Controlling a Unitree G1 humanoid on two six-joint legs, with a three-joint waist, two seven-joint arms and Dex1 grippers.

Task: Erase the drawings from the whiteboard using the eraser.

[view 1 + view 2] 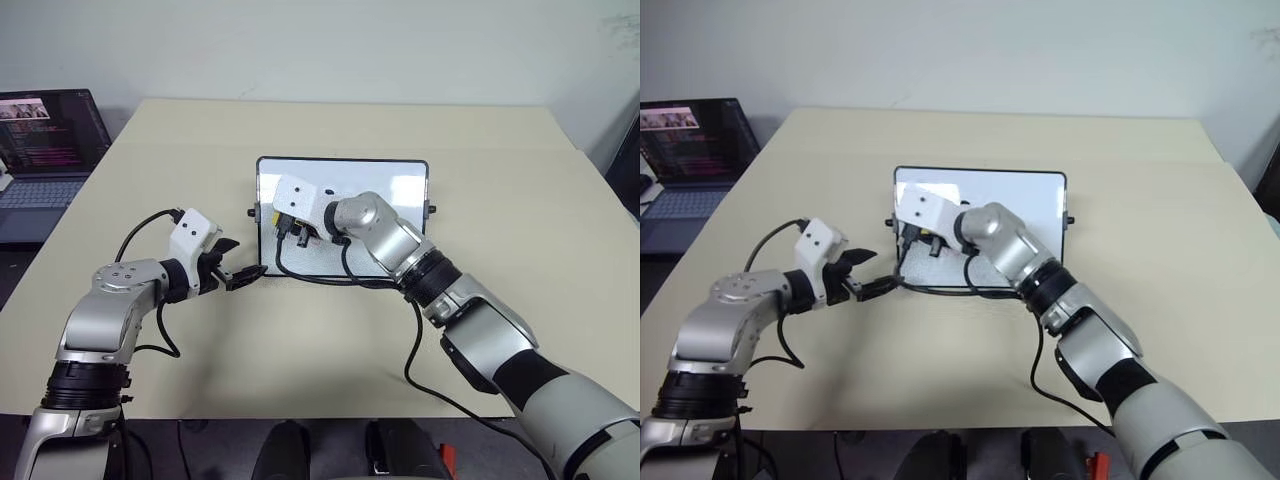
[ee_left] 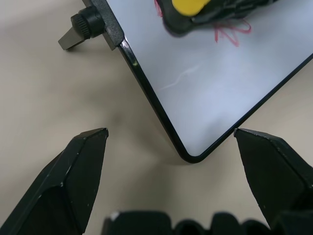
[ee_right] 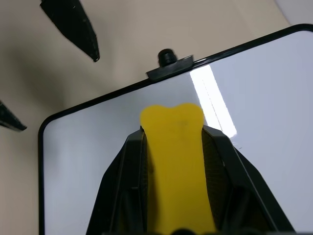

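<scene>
Some red marker drawings [image 2: 234,33] are still on the small shiny white whiteboard with the thin black frame [image 1: 400,185] lying on the tan table [image 1: 540,200]. The right gripper [image 3: 175,147] pinches the small yellow eraser [image 3: 173,147] over the board. The left gripper [image 2: 171,134] is spread wide at the board's corner. Wiping looks barely begun.

- A beige worktop [image 1: 300,340] spans the scene, meeting a pale wall [image 1: 330,45] at its far edge.
- An open laptop [image 1: 45,150] sits far left, off the worktop, its dark screen lit with text.
</scene>
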